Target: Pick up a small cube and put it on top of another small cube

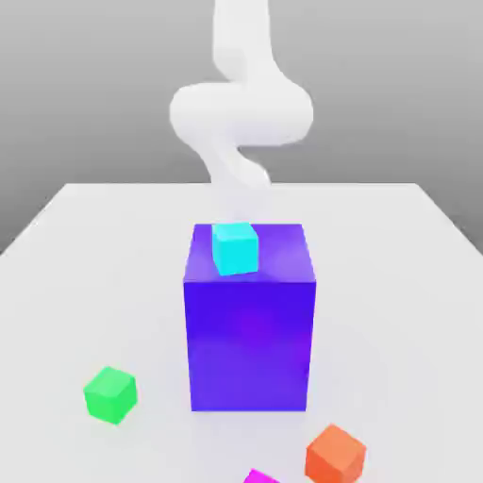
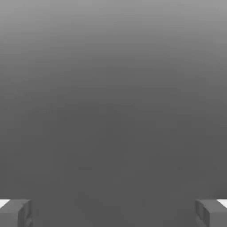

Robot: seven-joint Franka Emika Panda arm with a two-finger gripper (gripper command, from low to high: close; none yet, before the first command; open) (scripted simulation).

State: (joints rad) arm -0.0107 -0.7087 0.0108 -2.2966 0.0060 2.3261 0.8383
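Observation:
The small magenta cube (image 1: 261,476) lies at the very front of the table, cut off by the exterior view's lower edge. The small green cube (image 1: 110,393) sits on the table at the exterior view's front left, apart from everything else. My white arm (image 1: 241,113) rises behind the big block, far from both cubes. In the hand view my gripper (image 2: 113,213) is open: its two grey fingertips (image 2: 15,213) stand wide apart, with nothing between them and plain grey background beyond.
A tall blue-purple block (image 1: 250,344) stands mid-table with a cyan cube (image 1: 235,248) on its top. An orange cube (image 1: 335,454) lies front right, close to the magenta one. The white table (image 1: 85,264) stretches out on both sides.

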